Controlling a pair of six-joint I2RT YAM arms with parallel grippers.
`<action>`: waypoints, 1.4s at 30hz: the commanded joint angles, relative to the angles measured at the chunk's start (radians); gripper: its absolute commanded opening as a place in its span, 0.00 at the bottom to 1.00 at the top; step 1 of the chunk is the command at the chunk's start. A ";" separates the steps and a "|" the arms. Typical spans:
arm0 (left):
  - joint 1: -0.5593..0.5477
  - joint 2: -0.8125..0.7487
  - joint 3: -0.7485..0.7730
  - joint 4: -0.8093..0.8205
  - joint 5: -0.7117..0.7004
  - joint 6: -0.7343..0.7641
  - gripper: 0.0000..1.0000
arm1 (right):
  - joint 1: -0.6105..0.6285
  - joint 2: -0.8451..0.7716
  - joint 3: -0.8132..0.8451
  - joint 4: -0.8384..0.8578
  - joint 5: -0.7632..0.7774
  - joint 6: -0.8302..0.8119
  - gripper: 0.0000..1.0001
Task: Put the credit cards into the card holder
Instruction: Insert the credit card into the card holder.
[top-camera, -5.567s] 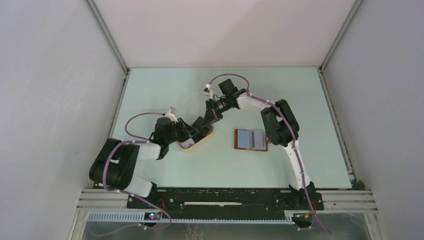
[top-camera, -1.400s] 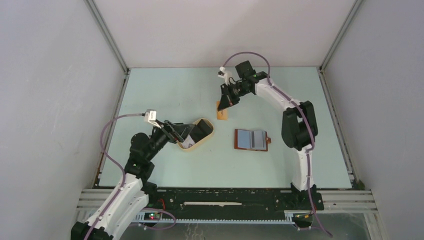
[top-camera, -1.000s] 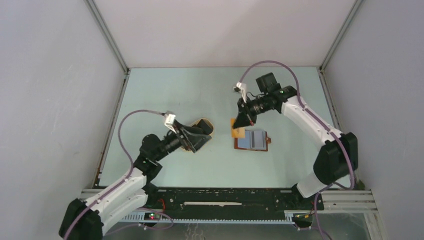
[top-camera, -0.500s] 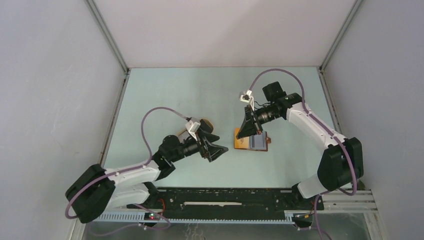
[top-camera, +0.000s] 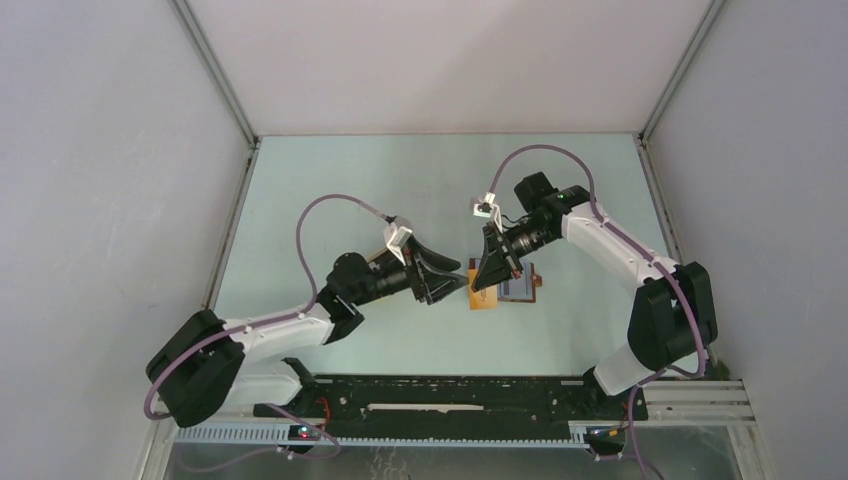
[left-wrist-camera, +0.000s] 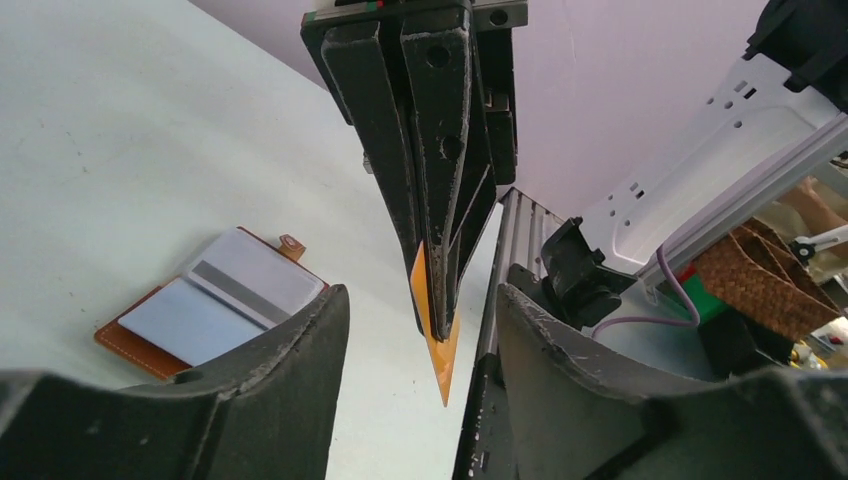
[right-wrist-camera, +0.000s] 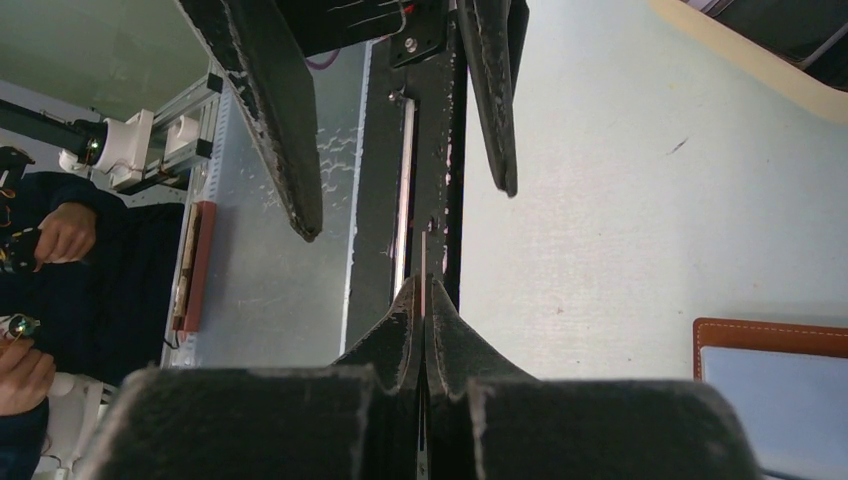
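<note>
Your left gripper (top-camera: 450, 283), just swung in from 9 o'clock, straddles with open jaws the orange credit card (left-wrist-camera: 437, 335) clamped in your right gripper (top-camera: 482, 283) at the 9 o'clock edge of the card holder (top-camera: 522, 287), suggesting a regrip.

Left gripper (top-camera: 455, 284) swung across to right gripper's (top-camera: 480, 285) orange card (left-wrist-camera: 440, 362), jaws seemingly narrowing

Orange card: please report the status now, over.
Right gripper shut on orange card, not yet in holder. Left gripper open, straddling card, not touching. Holder lies open beside; nothing seen blocking it.
</note>
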 joint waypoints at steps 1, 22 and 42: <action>-0.004 0.038 0.068 0.042 0.062 -0.026 0.59 | 0.007 -0.011 0.044 -0.024 -0.028 -0.041 0.00; 0.007 0.232 0.153 0.207 0.243 -0.201 0.02 | 0.012 -0.005 0.045 -0.027 -0.016 -0.050 0.00; 0.074 0.219 0.051 0.135 0.078 -0.216 0.00 | -0.270 -0.085 0.042 -0.037 0.202 -0.067 0.59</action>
